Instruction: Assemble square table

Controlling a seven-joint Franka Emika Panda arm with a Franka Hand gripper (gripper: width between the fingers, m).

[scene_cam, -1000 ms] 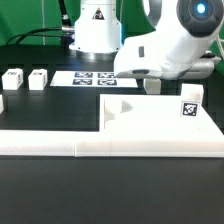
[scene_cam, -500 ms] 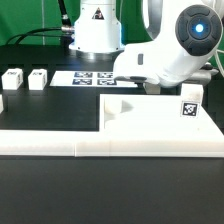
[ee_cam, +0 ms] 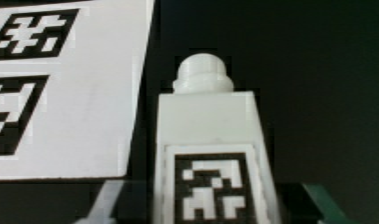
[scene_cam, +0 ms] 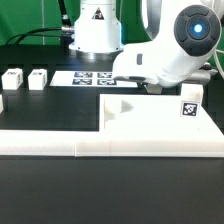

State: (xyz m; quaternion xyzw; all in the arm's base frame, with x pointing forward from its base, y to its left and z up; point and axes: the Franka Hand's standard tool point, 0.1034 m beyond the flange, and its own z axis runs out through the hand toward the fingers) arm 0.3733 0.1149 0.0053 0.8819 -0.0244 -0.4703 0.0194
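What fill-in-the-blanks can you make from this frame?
1. In the wrist view, the ___ between the fingers of the gripper sits beside the marker board.
2. The lone leg at the exterior view's right stands ___.
3. The tabletop is ___ in colour.
Missing: leg; upright; white.

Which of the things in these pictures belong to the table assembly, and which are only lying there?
Belong to the job: large flat white square plastic panel; short white tagged legs.
Only lying there: long low white L-shaped rail; thin flat white marker board.
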